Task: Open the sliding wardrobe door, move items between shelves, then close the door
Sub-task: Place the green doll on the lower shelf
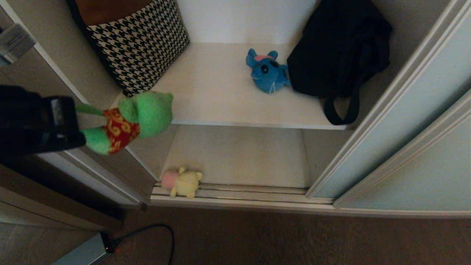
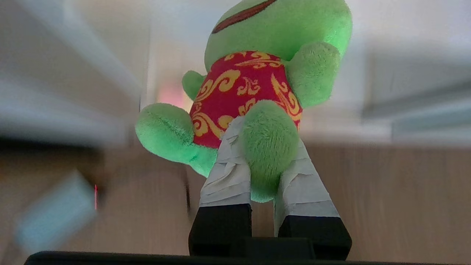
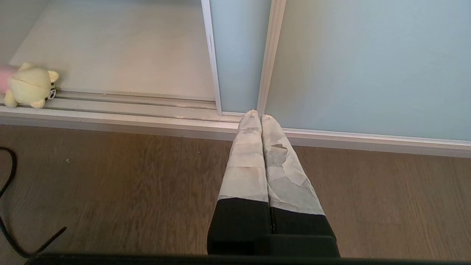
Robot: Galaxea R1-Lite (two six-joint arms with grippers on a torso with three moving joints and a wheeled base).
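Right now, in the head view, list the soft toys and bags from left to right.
left gripper holding the green frog toy → houndstooth bag → yellow toy → blue toy → black bag → sliding door

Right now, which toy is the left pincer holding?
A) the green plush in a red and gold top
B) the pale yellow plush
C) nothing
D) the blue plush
A: the left pincer is clamped on a leg of the green plush, held in the air before the upper shelf.
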